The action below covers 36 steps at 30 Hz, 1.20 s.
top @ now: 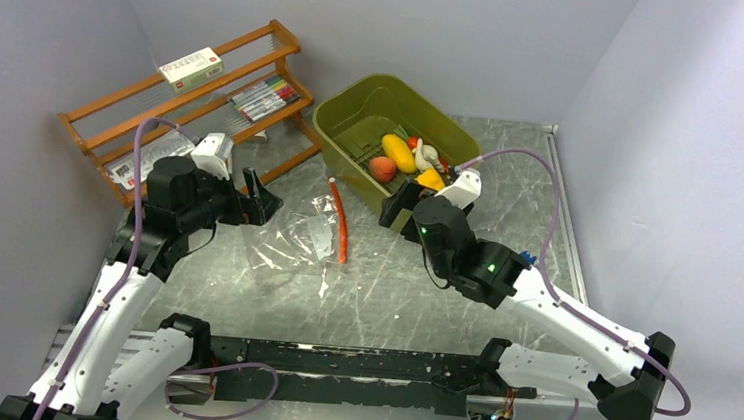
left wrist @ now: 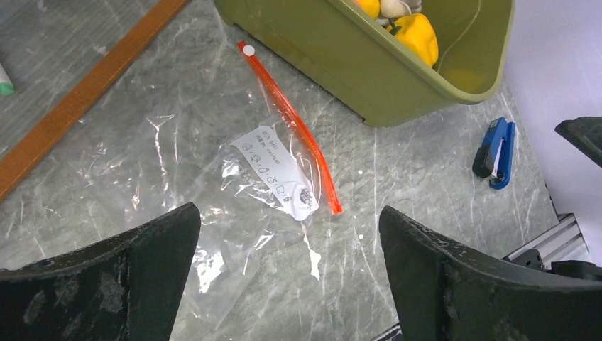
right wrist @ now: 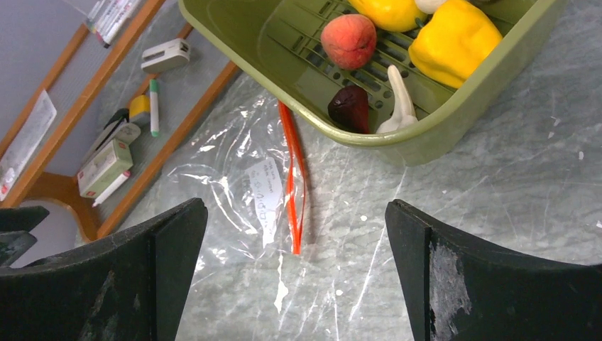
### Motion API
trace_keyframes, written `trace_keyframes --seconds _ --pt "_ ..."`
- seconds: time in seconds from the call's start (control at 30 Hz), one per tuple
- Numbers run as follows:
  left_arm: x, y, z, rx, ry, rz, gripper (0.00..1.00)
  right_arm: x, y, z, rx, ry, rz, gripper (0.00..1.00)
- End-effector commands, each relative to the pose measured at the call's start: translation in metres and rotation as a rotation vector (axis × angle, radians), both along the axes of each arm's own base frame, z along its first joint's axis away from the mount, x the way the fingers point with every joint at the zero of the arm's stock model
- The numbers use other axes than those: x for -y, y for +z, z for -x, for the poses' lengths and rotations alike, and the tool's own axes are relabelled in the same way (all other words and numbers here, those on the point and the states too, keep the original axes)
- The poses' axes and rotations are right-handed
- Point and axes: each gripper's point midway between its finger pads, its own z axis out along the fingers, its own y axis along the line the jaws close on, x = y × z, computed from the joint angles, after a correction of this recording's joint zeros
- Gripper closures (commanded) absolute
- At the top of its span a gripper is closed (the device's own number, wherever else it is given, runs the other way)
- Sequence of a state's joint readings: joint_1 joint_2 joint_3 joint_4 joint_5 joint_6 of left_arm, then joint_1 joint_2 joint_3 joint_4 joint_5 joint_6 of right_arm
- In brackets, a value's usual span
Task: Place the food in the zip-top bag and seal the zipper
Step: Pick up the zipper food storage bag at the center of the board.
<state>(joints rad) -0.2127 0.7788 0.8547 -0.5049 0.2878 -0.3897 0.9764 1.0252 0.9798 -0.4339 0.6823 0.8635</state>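
The clear zip-top bag (top: 290, 239) lies flat on the table, empty, with its red-orange zipper (top: 340, 220) along its right edge; it also shows in the left wrist view (left wrist: 213, 177) and the right wrist view (right wrist: 234, 181). The zipper (right wrist: 292, 177) stands slightly parted. The food (top: 402, 157) sits in the olive-green basket (top: 355, 118): yellow pieces (right wrist: 454, 35), a red-orange round one (right wrist: 348, 39), a white piece (right wrist: 401, 99). My left gripper (top: 260, 199) is open just left of the bag. My right gripper (top: 396, 212) is open between bag and basket. Both are empty.
A wooden rack (top: 196, 96) with coloured markers (top: 269, 97) and a white box (top: 191, 67) stands at the back left. A blue stapler (left wrist: 495, 153) lies on the table right of the basket. Grey walls close in on both sides.
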Motion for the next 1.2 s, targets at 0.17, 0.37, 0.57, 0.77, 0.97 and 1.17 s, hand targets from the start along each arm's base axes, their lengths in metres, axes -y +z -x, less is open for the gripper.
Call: trace_keyframes --seconds 0.17,0.37,0.57,0.77,0.97,1.17 --pt "-0.013 0.011 -0.006 0.062 0.065 -0.024 0.05 -0.01 -0.003 0.003 -0.024 0.027 -0.025 0.0" --pt "-0.035 0.016 -0.006 0.115 0.155 -0.094 0.05 -0.047 -0.021 0.01 -0.1 0.161 -0.04 0.03" --pt "-0.061 0.02 0.0 0.17 0.285 -0.136 0.05 -0.089 -0.056 0.02 -0.187 0.272 0.002 0.17" --pt "-0.081 0.013 0.004 0.194 0.389 -0.164 0.05 -0.116 -0.097 0.02 -0.206 0.347 0.043 0.39" --pt "-0.081 0.01 0.004 0.188 0.39 -0.17 0.05 -0.129 -0.136 0.006 -0.232 0.322 0.109 0.49" --pt "-0.081 0.009 0.004 0.184 0.386 -0.17 0.05 -0.135 -0.157 -0.014 -0.225 0.305 0.159 0.51"
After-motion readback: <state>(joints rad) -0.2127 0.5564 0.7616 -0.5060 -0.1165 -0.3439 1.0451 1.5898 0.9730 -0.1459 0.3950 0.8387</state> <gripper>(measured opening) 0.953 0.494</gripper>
